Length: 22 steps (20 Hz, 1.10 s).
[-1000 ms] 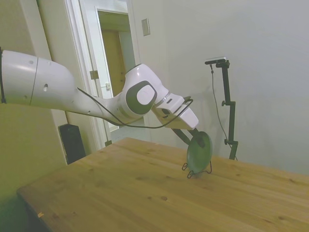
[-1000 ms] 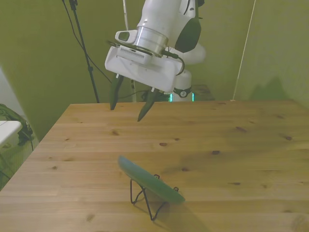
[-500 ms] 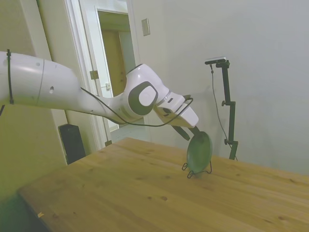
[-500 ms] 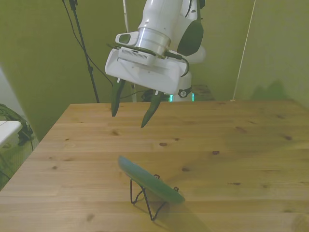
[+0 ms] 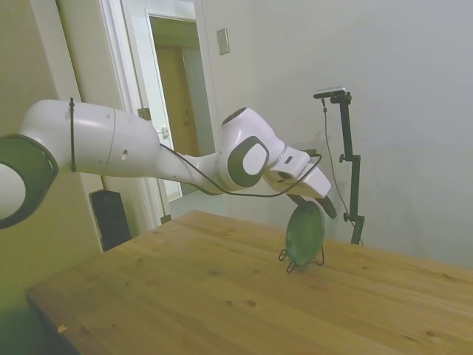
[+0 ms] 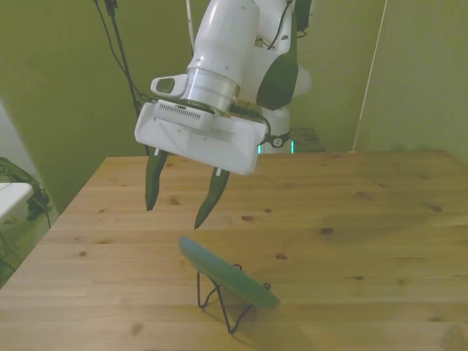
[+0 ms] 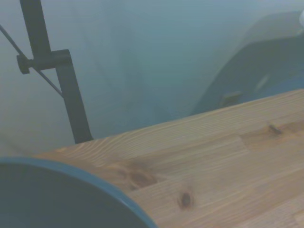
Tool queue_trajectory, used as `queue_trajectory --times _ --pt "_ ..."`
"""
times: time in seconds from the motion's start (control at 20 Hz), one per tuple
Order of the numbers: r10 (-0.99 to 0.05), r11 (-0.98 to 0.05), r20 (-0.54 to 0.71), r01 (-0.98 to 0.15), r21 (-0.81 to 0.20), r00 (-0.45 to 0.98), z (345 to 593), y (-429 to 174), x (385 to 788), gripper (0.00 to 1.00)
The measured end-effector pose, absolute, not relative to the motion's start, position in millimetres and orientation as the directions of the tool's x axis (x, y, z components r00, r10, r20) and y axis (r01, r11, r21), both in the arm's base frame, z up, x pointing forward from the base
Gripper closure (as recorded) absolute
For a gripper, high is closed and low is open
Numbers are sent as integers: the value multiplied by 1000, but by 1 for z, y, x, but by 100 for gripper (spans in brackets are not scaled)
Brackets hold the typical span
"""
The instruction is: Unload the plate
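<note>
Now, from the side view, the white arm reaches in from the left, and the gripper (image 5: pixel 322 209) hangs right over the top edge of the plate (image 5: pixel 305 232). The plate stands on edge, leaning in a thin black wire stand (image 5: pixel 290 262) on the wooden table (image 5: pixel 185 296), toward the table's far side. From this angle one dark finger shows just above and to the right of the plate's rim; I cannot tell whether it touches.

From the front view things read more clearly. The gripper (image 6: pixel 178 196) has its two dark fingers (image 6: pixel 207 204) spread well apart, pointing down at the table, with nothing between them. The plate (image 6: pixel 228 274) sits nearer the camera than the gripper, tilted back on the wire stand (image 6: pixel 219 300), its upper edge running from the front view's left down toward the front view's right. The fingertips hover above and just beyond the plate's higher end, with a clear gap of bare table (image 6: pixel 365 219) showing between them and the rim. The plate is not being held.

From the wrist view, a curved, dark, blue-green rim of the plate (image 7: pixel 61 199) fills one corner, close and blurred, with the wooden tabletop (image 7: pixel 213 161) stretching beyond it to a pale wall.
</note>
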<state>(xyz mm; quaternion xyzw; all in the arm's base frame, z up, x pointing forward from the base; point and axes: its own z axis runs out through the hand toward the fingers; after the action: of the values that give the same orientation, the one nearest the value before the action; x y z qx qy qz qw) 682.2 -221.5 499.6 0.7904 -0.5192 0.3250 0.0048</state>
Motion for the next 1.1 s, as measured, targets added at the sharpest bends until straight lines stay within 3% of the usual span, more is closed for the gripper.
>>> queue_trajectory --times 0.45,0.5,1.1 --pt "-820 -511 473 -787 -346 324 477 -226 698 0" --pt "-818 -515 472 -785 -345 329 475 -225 700 100" --pt "-817 -522 469 -777 -352 336 471 -226 707 100"
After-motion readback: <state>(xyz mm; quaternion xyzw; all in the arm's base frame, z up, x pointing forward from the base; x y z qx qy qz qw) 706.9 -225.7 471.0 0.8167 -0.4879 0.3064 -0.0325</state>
